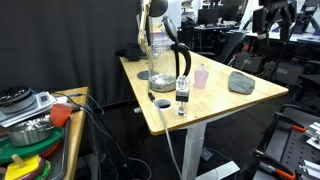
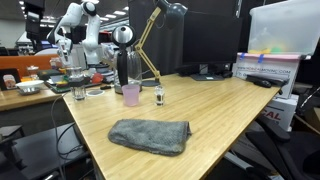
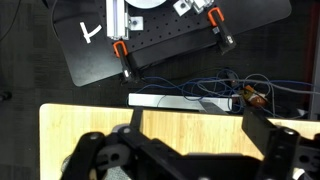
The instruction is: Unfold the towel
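Lying in a flattish heap on the table (image 2: 235, 105), the towel (image 2: 150, 135) waits; your gripper (image 3: 190, 130) hangs wide open, empty.

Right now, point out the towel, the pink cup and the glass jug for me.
towel (image 2: 150, 135), in an exterior view, on the middle of the cloth.
pink cup (image 2: 131, 95), in an exterior view, on its side wall.
glass jug (image 2: 126, 70), in an exterior view, on its body.
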### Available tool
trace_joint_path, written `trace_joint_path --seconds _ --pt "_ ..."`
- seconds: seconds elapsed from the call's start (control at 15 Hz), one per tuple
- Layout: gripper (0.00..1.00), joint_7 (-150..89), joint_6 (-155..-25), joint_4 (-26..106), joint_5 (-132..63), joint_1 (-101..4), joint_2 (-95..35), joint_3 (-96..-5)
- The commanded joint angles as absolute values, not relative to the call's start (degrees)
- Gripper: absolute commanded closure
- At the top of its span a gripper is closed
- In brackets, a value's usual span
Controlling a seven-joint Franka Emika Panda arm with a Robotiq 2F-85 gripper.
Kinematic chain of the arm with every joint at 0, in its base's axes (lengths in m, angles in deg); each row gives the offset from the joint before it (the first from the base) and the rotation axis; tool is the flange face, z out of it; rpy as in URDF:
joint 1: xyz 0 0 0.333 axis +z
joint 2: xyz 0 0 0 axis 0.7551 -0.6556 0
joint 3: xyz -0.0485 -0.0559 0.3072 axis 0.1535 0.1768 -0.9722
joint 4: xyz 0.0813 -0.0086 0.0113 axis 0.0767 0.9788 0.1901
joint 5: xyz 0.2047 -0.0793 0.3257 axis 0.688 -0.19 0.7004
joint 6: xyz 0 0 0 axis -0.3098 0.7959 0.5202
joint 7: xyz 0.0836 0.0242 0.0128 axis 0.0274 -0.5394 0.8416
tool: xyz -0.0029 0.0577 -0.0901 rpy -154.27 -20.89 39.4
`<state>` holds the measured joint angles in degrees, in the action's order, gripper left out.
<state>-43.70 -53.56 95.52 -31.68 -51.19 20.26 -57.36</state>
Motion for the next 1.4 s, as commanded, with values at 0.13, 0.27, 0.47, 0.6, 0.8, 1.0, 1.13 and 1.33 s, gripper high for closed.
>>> trace_joint_path --seconds 0.13,0.27,0.47,0.6,0.8,1.0,1.13,1.33 --pt "0.00 -45.2 -61.4 95.4 -30.8 -54.7 14.0 -54.9" --pt "0.00 -46.2 -64.8 95.8 -31.1 -56.0 10.9 -53.8" --pt "0.00 -50.7 -68.7 96.3 -32.0 -59.0 6.4 -52.2" --pt "0.00 -53.6 -70.7 96.8 -30.8 -61.1 3.6 -50.1" --pt "0.00 -53.1 -70.1 97.1 -31.1 -61.9 2.4 -48.3" --pt "0.00 -53.0 -70.1 97.0 -31.0 -62.0 1.6 -47.9" --pt "0.00 -53.1 -70.1 96.9 -31.0 -61.7 2.0 -48.3" --pt "0.00 -53.1 -70.1 97.0 -31.0 -61.7 2.0 -48.2"
